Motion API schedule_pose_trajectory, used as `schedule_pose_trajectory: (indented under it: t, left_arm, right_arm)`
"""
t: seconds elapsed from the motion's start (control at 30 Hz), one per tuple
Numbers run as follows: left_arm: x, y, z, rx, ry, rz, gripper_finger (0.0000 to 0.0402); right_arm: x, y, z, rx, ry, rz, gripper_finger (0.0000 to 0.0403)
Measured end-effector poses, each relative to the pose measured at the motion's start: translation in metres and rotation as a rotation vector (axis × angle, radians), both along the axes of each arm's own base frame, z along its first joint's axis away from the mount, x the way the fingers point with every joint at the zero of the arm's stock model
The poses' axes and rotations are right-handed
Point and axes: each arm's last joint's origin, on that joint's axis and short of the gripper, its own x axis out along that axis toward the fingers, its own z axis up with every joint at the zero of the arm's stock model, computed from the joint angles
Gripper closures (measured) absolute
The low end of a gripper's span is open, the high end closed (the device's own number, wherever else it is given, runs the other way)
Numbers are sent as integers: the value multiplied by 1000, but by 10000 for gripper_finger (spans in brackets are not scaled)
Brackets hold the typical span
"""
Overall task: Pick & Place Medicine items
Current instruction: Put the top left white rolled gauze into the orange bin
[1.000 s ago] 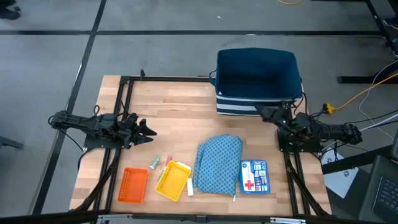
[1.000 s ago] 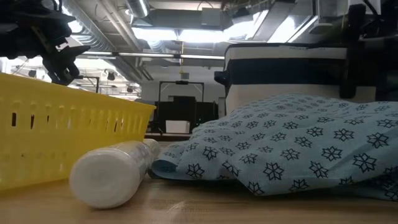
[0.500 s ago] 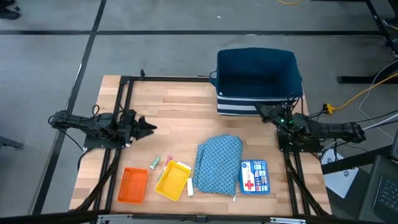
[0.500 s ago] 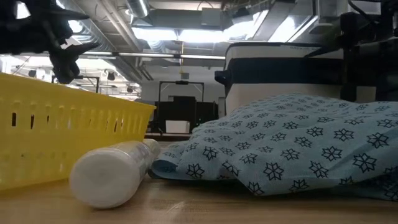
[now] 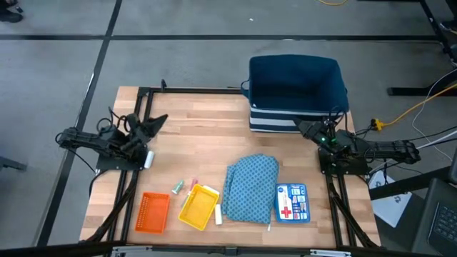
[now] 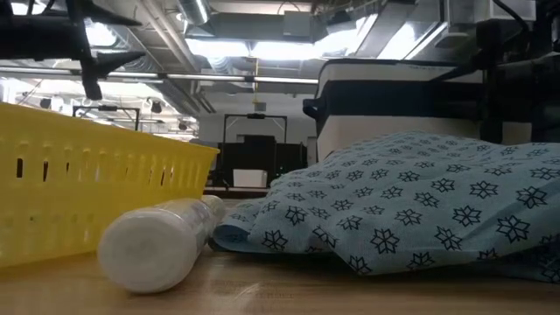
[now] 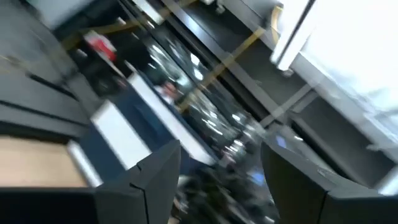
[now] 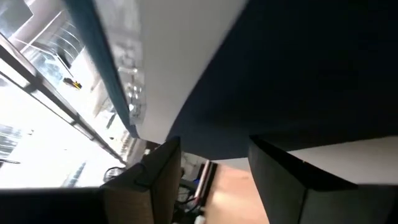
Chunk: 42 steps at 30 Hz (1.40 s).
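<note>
The medicine items lie near the table's front edge: a light-green piece (image 5: 178,188), a thin pinkish stick (image 5: 191,183), a white tube (image 5: 218,214) beside the yellow basket (image 5: 198,207), and a thin white stick (image 5: 268,227) at the edge of the blue patterned cloth (image 5: 250,187). In the low view the white tube (image 6: 162,241) lies on its side on the wood. My left gripper (image 5: 158,119) hovers open at the table's left side, tipped upward, far from the items. My right gripper (image 5: 300,127) stands open at the right, close to the blue bin (image 5: 296,91). Both wrist views show nothing between the left gripper's (image 7: 217,180) or the right gripper's (image 8: 214,174) fingers.
An orange basket (image 5: 153,212) sits left of the yellow one. A first-aid card (image 5: 292,202) lies right of the cloth. The blue bin with a striped base stands at the far right. Bare wood stretches across the table's middle and far left.
My left gripper has risen and swung from pointing toward the table's right to pointing toward the far edge, tipping upward as it turned. Its fingers have stayed open. The medicine items have not moved.
</note>
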Motion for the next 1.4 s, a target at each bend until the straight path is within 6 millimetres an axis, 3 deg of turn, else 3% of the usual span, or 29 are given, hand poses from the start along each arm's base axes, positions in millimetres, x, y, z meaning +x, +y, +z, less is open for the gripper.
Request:
schedule_pose_trajectory:
  t: [0.13, 0.83, 1.07, 1.4]
  left_arm:
    - [0, 1, -2, -2, 32, 62, 180]
    - [-1, 1, 0, -61, -17, 42, 180]
    - [-1, 2, 0, -153, -75, 13, 180]
    - [12, -7, -17, -334, -2, -300, 180]
  right_arm:
    - [0, 0, 0, -34, 28, -2, 214]
    - [0, -1, 0, -76, 65, -23, 214]
    - [0, -1, 0, -76, 65, -23, 214]
    - [0, -1, 0, -58, 50, -21, 214]
